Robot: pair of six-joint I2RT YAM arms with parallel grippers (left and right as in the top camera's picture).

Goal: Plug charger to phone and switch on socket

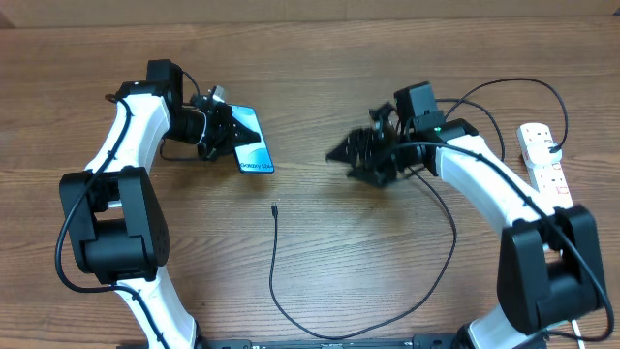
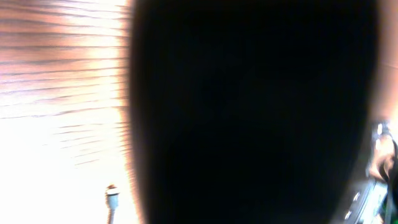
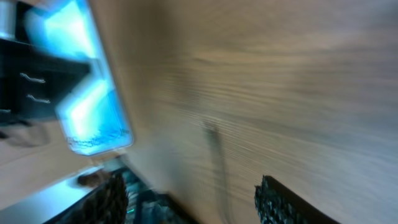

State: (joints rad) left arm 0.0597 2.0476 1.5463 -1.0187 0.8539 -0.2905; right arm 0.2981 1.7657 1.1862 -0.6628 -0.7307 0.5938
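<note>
The phone (image 1: 254,146), with a light blue screen, is held tilted above the left of the table, and my left gripper (image 1: 223,131) is shut on its far-left end. The left wrist view is mostly blacked out by the phone (image 2: 255,112). The charger (image 1: 272,257) is a thin black cable whose connector tip (image 1: 275,206) lies free on the wood below the phone; the tip also shows in the left wrist view (image 2: 112,193). My right gripper (image 1: 347,155) is open and empty, right of the phone, fingers spread over bare wood (image 3: 196,202). The right wrist view is blurred and shows the phone (image 3: 87,106).
The white socket (image 1: 543,163) with red switches lies at the far right edge. The black cable (image 1: 452,233) loops along the front edge and back up under my right arm. The same black cable (image 1: 513,85) arcs above the right arm.
</note>
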